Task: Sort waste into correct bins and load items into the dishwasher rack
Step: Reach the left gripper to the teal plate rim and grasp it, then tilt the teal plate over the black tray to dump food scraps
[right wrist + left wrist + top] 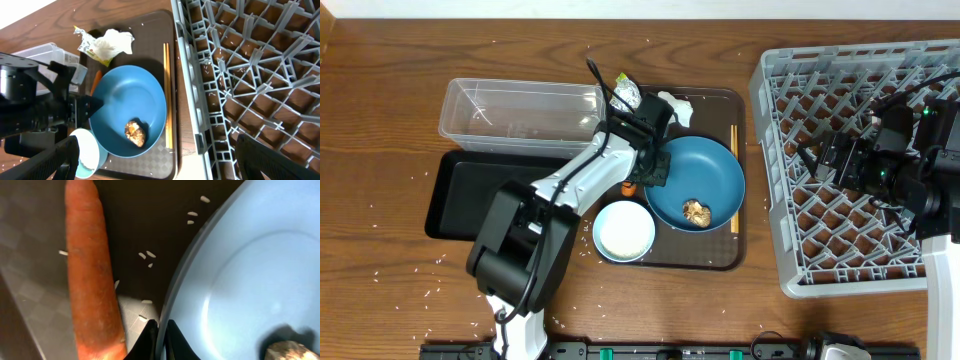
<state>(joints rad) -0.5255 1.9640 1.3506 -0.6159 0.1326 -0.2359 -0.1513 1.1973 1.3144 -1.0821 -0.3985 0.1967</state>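
My left gripper (655, 170) is shut on the left rim of the dark-blue plate (705, 175); the wrist view shows its jaws (160, 335) pinching the plate's edge (250, 270). A brown food lump (697, 212) lies in the plate. An orange carrot piece (92, 280) lies just left of the plate. The white bowl (624, 231) sits at the front of the serving tray, the chopsticks (734, 150) along its right side. Tissue (675, 103) and wrapper (625, 93) lie at the back. My right gripper (820, 160) hangs open and empty over the dishwasher rack (860, 170). No cups are in view.
The plate, bowl and waste rest on a brown serving tray (720, 255). The clear tub (520, 112) stands at the back left, the black tray (460, 195) in front of it. Loose rice is scattered over the wooden table and tray (146, 255).
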